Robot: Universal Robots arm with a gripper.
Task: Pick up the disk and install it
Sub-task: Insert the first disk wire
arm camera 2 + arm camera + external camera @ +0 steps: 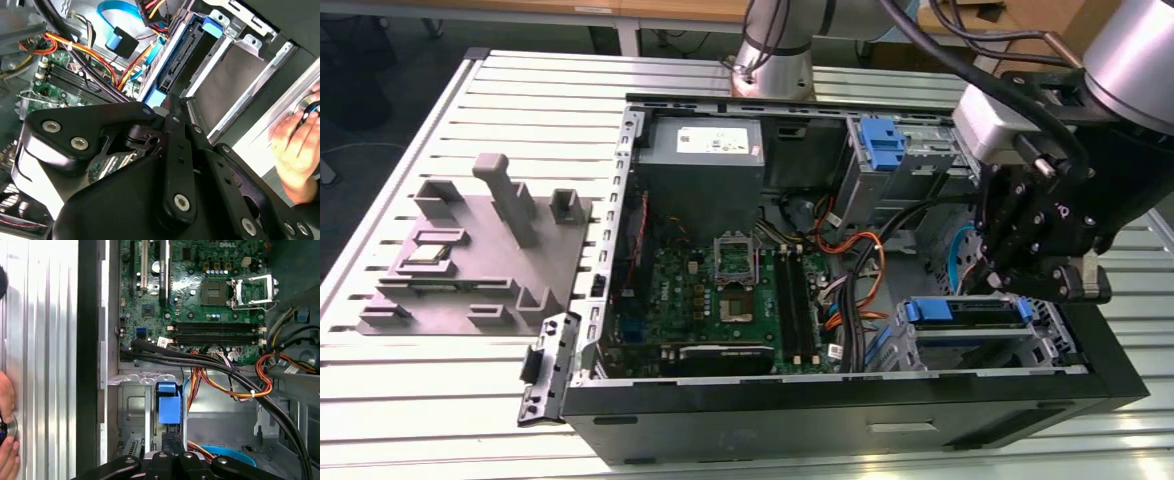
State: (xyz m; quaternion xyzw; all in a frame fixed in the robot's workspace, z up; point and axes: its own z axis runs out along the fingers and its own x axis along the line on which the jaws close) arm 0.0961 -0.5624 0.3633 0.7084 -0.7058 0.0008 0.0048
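Hovering black gripper (1034, 288) just above grey metal drive cage (1047, 338) | jaws — together | flat silver-grey disk (958, 312) with blue plastic rails sits in that cage — front corner of open black computer case (854, 410)

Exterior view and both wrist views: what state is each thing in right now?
computer case: lying on its side, side panel off, insides exposed.
disk: standing on edge in the drive cage; whether it is fully seated cannot be told.
gripper: poised at the disk's edge; contact unclear.
CPU socket: cover plate flipped open.
memory slots: empty.
hand: on the table beside the case.
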